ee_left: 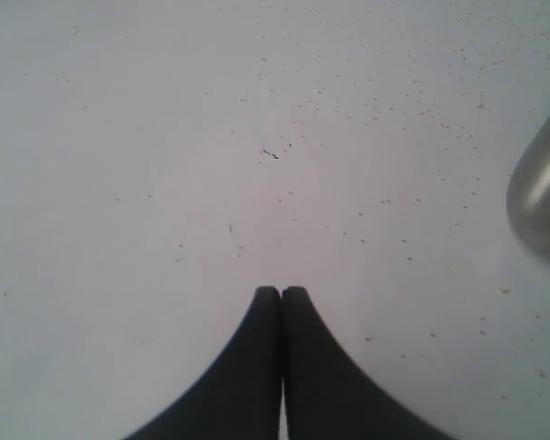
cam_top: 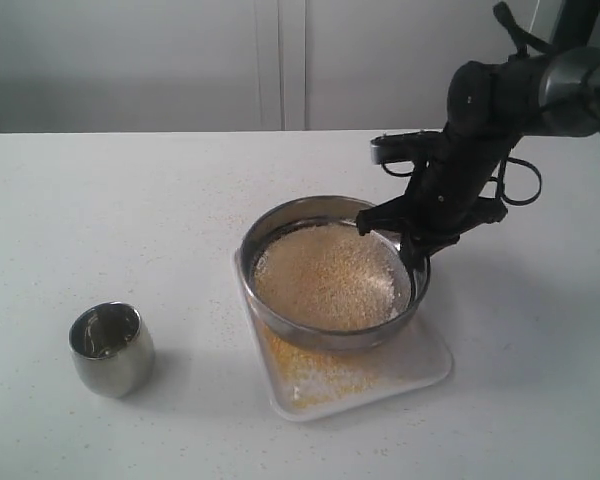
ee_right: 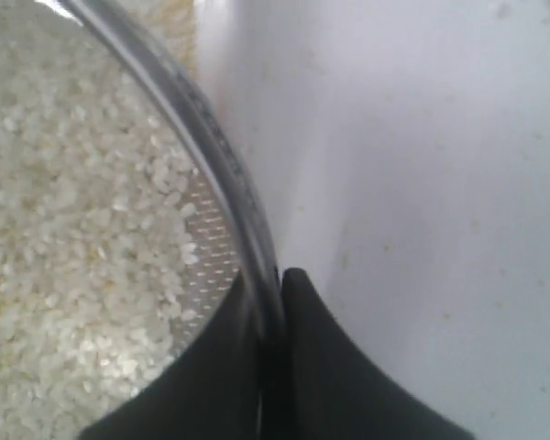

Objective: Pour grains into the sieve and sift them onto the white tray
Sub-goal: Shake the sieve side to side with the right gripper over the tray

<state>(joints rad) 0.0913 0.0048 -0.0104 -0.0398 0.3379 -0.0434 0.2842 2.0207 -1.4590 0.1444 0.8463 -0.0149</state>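
Gripping one sieve (cam_top: 330,338): right fingers (ee_right: 335,367) | left fingers (ee_left: 247,367) together | one tray (cam_top: 422,365), one cup (cam_top: 110,352)

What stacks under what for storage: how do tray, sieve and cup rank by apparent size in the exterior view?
1. tray: shows past the sieve in front, though partly covered.
2. sieve: nearly as wide; it lies over the tray and may be nearer the camera, so this order is unsure.
3. cup: clearly smallest.

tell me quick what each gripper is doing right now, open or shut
Left gripper: shut, holding nothing.
Right gripper: shut on the rim of the wide shallow round steel sieve.
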